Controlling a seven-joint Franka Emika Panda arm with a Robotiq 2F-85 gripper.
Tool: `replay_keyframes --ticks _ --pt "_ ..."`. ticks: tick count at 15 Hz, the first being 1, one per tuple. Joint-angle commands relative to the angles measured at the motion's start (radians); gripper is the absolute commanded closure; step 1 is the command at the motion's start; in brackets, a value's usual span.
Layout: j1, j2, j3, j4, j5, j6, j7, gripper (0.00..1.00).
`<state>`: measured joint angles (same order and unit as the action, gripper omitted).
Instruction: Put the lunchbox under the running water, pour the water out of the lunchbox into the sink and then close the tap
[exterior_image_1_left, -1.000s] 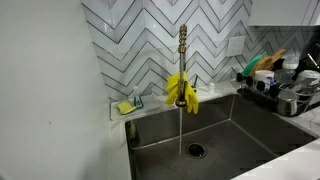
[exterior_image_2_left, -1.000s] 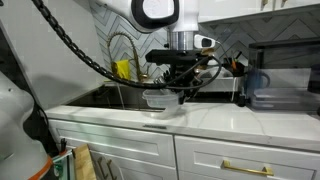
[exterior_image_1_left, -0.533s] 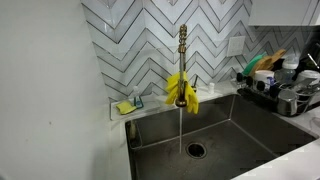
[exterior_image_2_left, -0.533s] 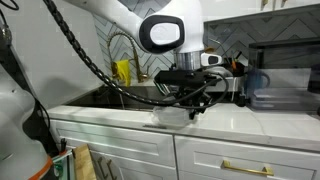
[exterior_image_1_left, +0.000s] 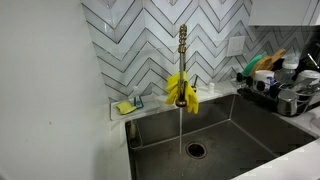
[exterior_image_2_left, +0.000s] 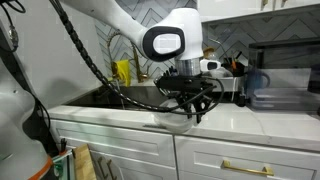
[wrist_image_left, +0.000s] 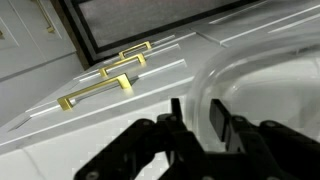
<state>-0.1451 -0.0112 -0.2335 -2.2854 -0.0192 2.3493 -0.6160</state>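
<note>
- Gripper (wrist_image_left: 198, 112), wrist view: two dark fingers (wrist_image_left: 178, 114) parted w/ a clear gap, white surface visible between them.
- Lunchbox (wrist_image_left: 225, 68): clear plastic, only a curved rim section in the wrist view, running up and to the right from the gap between the fingers. Rim straddled by the jaws; no telling whether either pad touches it.
- Same gripper (exterior_image_2_left: 195, 110) in an exterior view: pointing down, low over the white counter (exterior_image_2_left: 235, 118), right of the sink area, cables looped round it. Lunchbox visible there, just below the gripper.
- Arm (exterior_image_2_left: 170, 42): white, bent over the counter from upper left, thick black hose trailing behind.
- Tap (exterior_image_1_left: 182, 48): brass-coloured, upright, centred on the chevron tile wall (exterior_image_1_left: 140, 40); yellow rubber gloves (exterior_image_1_left: 181, 90) draped round its lower part.
- Running water (exterior_image_1_left: 180, 128): thin straight stream, down from the glove-draped part into the sink (exterior_image_1_left: 245, 130), landing just beside the drain (exterior_image_1_left: 195, 150).
- Sink: steel, rectangular, set in the white counter.
- Dish rack (exterior_image_1_left: 280, 92): on the counter at one end of the sink, full of dishes and utensils.
- Sponge tray (exterior_image_1_left: 128, 106): at the other end, near the back corner, yellow-green sponge inside.
- Brass handles (wrist_image_left: 100, 88): on white cabinet fronts, upper left in the wrist view; another handle (exterior_image_2_left: 247, 167) on the drawer below the counter.
</note>
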Motion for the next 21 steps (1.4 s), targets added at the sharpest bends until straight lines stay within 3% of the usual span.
replay_keyframes --ticks 1,5,10,16,18,21 --pt "-0.006 -0.028 0.03 0.01 -0.03 -0.006 0.046 0.32" --pt "0.006 -0.1 0.058 0.07 -0.102 -0.076 0.073 0.02" --pt "0.051 -0.218 0.121 0.188 -0.152 -0.314 0.096 0.0" --pt "0.179 -0.21 0.197 0.382 0.069 -0.68 0.149 0.0" --pt "0.219 -0.174 0.22 0.424 0.177 -0.727 0.175 0.0" --pt "0.259 -0.107 0.248 0.441 0.373 -0.666 0.202 0.0"
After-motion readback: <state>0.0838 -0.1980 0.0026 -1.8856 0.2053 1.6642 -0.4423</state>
